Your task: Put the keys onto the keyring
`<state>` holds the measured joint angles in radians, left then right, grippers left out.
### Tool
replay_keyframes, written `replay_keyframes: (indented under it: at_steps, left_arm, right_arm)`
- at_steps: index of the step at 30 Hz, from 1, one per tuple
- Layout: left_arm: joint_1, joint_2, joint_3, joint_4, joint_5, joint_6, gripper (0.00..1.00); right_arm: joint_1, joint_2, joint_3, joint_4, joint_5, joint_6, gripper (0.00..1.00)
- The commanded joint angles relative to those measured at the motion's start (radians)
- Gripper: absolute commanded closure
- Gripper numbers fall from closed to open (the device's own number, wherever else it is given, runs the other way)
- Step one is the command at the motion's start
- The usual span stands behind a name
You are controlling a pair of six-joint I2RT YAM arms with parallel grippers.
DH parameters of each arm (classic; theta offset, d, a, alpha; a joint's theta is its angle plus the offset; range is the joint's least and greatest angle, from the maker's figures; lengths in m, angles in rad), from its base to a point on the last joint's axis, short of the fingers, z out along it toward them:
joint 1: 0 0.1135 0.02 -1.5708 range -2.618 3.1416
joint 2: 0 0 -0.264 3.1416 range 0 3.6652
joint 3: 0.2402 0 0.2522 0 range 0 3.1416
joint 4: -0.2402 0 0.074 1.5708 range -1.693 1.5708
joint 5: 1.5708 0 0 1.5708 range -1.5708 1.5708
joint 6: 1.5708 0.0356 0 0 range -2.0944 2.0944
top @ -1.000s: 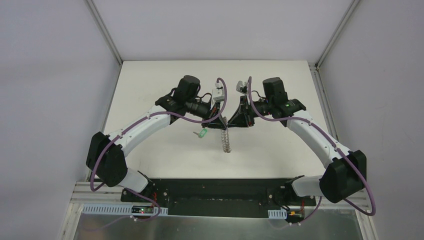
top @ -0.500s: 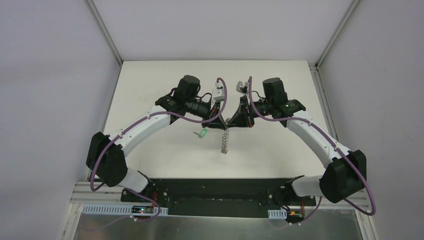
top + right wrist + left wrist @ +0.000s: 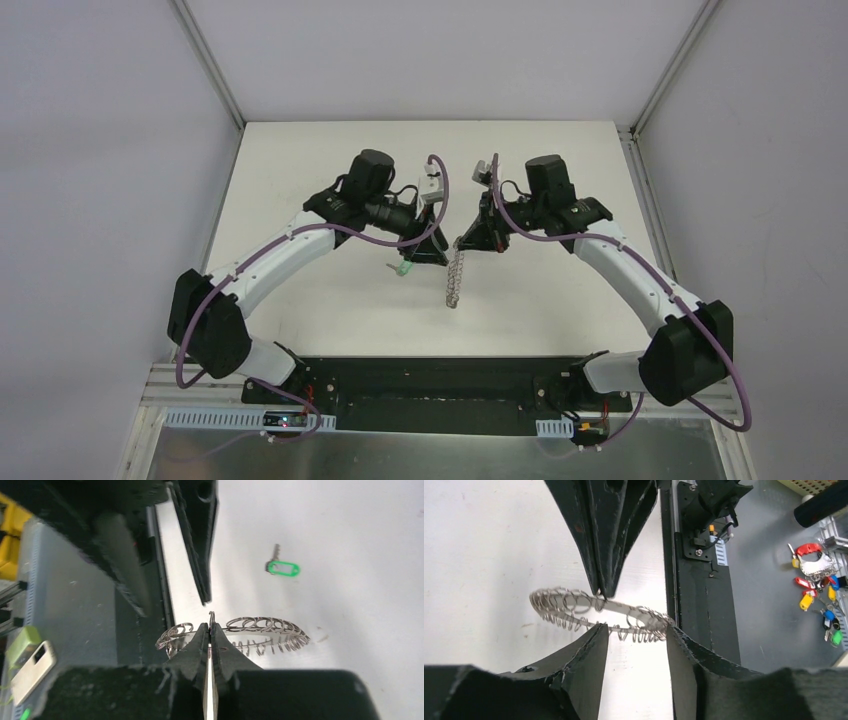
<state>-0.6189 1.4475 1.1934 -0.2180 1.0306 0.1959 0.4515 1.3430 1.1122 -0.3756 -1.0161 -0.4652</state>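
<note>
my right hand: clamped shut on keyring rim | my left hand: half open, empty | key: flat on desk, left of keyring, nearest left hand

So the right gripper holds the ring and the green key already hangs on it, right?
No. The right gripper holds the ring, but the green key is not on it: the right wrist view shows it lying on the table, apart from the ring.
</note>
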Motion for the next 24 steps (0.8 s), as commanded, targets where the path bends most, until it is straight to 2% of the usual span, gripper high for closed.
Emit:
replay_keyframes:
  at_steps: [1, 6, 12, 20, 24]
  left_arm:
    - [0.035, -0.061, 0.068, -0.143, -0.063, 0.074, 0.48]
    - [0.074, -0.031, 0.139, -0.279, -0.297, 0.077, 0.4]
    - [0.113, 0.091, 0.235, -0.454, -0.493, 0.021, 0.37]
    - [0.128, 0.178, 0.206, -0.471, -0.592, -0.039, 0.33]
    - [0.128, 0.251, 0.21, -0.502, -0.569, -0.045, 0.25]
  right_arm:
    - [0.021, -0.05, 0.079, -0.028, 0.233, -0.012, 1.0]
    - [0.05, -0.079, 0.084, -0.029, 0.417, 0.007, 1.0]
    - [0.083, -0.098, 0.082, -0.004, 0.587, 0.06, 1.0]
    - [0.097, -0.093, 0.087, -0.002, 0.632, 0.113, 1.0]
    - [0.098, -0.101, 0.047, 0.014, 0.62, 0.106, 1.0]
